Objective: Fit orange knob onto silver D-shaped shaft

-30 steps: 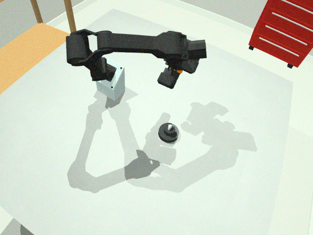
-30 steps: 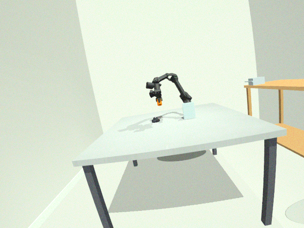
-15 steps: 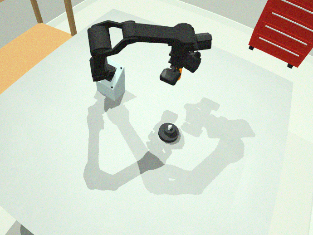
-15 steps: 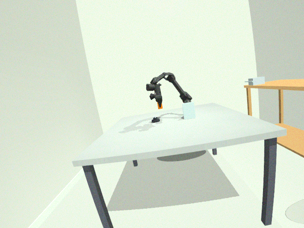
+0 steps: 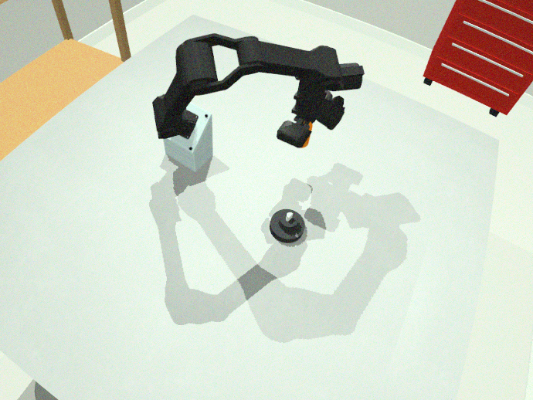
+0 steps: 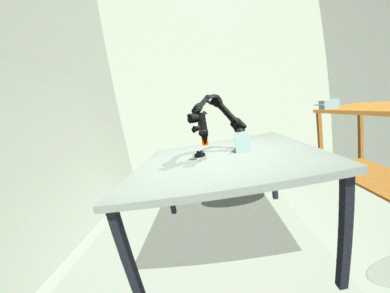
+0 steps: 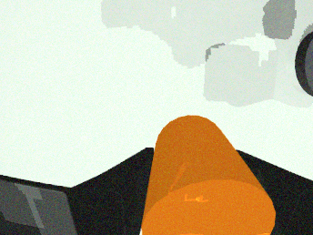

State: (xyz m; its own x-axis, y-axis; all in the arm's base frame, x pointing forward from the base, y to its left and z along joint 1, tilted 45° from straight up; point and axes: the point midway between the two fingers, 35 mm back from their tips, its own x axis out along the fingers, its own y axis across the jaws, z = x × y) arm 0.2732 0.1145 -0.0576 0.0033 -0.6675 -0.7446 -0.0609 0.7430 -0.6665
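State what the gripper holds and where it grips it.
The gripper holds the orange knob, clamped by its sides at the wide end; the narrower end points away.

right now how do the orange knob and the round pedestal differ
Colour: the orange knob is bright orange; the round pedestal is black with a pale shaft standing up from it.
Place: the knob is clamped in the gripper above the table; the pedestal sits on the table.
Shape: the knob is a tall tapered cylinder; the pedestal is a low, wide disc.
Both are round.
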